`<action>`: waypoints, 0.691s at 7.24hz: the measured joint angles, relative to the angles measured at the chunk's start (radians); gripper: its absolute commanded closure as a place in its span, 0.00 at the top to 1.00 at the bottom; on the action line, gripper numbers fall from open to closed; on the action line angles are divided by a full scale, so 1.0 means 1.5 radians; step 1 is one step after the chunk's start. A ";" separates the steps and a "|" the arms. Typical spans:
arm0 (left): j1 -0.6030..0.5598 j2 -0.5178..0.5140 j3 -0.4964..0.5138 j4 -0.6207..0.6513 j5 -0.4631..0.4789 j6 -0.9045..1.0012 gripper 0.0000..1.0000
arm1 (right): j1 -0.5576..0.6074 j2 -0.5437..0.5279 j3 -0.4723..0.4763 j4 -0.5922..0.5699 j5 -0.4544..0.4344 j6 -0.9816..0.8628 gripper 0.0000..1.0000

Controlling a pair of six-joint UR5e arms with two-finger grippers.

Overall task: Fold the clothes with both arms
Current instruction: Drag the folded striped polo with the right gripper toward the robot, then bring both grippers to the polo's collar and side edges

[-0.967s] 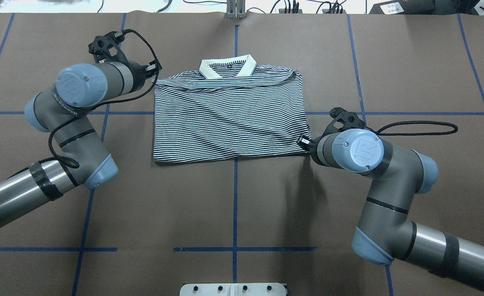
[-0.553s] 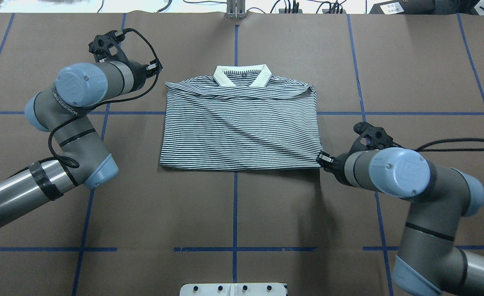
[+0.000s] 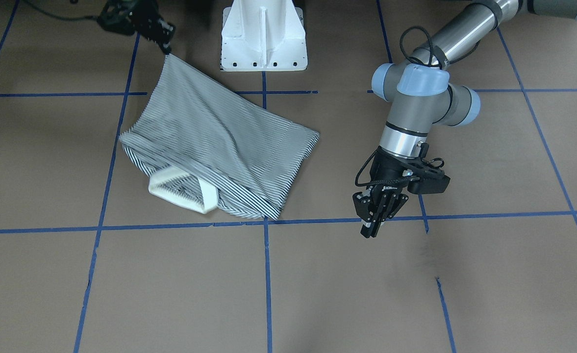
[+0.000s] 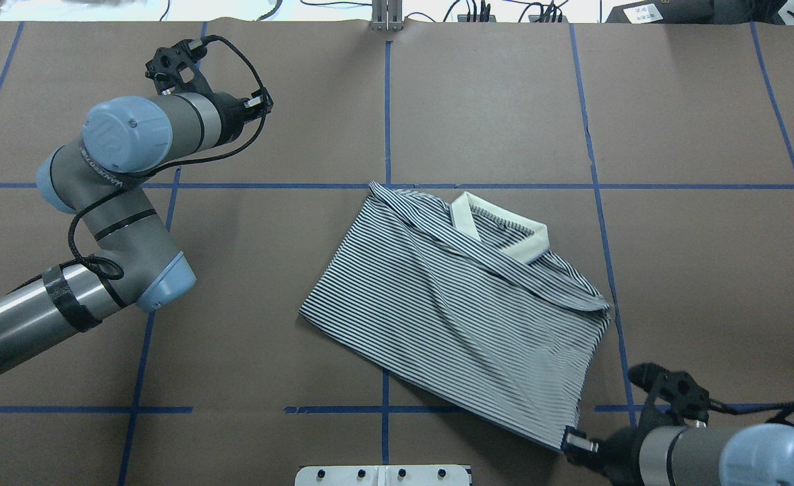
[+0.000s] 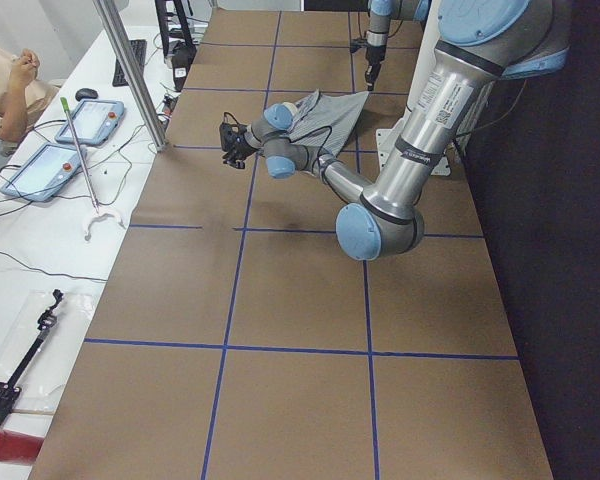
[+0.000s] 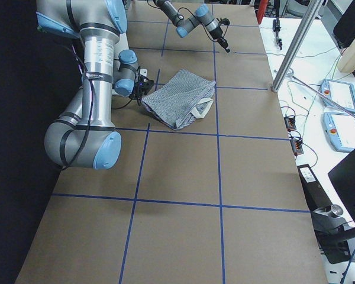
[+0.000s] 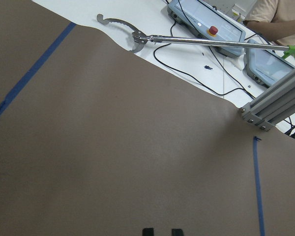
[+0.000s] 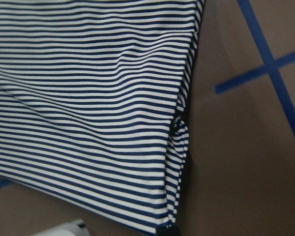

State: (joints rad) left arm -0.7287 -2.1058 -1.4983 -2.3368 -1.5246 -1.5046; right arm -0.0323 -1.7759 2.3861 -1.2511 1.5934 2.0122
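Note:
The striped polo shirt (image 4: 464, 317) lies folded and skewed on the brown table, right of centre and near the robot, with its cream collar (image 4: 504, 233) on the far side. My right gripper (image 4: 572, 442) is shut on the shirt's near right corner, and the right wrist view shows the hem (image 8: 179, 147) running into its fingertips. In the front view that corner is lifted at the right gripper (image 3: 165, 46), and the cloth (image 3: 214, 142) slopes down from it. My left gripper (image 4: 262, 104) hovers far left, empty and well clear of the shirt, its fingertips (image 7: 147, 231) a narrow gap apart.
The white pedestal base (image 3: 263, 34) stands at the robot's edge, close to the held corner. Blue tape lines (image 4: 386, 101) cross the table. An aluminium post (image 7: 273, 105), cables and tablets (image 7: 206, 24) lie past the far edge, where a person sits (image 5: 0, 90).
My right gripper has pulled the shirt's corner toward the robot and to the right. The shirt slid and turned, leaving the left gripper. The left arm has barely moved.

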 measured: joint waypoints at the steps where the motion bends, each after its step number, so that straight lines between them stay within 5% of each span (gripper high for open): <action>1: 0.002 0.015 -0.038 0.006 -0.021 -0.003 0.25 | -0.051 -0.025 0.010 -0.001 -0.016 0.010 1.00; 3: 0.009 0.044 -0.127 0.028 -0.102 -0.056 0.30 | -0.090 -0.040 0.008 -0.001 -0.091 0.043 1.00; 5: 0.065 0.074 -0.217 0.097 -0.132 -0.146 0.37 | -0.008 -0.021 0.008 0.005 -0.167 0.054 1.00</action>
State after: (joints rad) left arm -0.6306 -1.9952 -1.8235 -2.1908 -1.7226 -1.7233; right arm -0.0443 -1.8078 2.3984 -1.2438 1.3436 2.0925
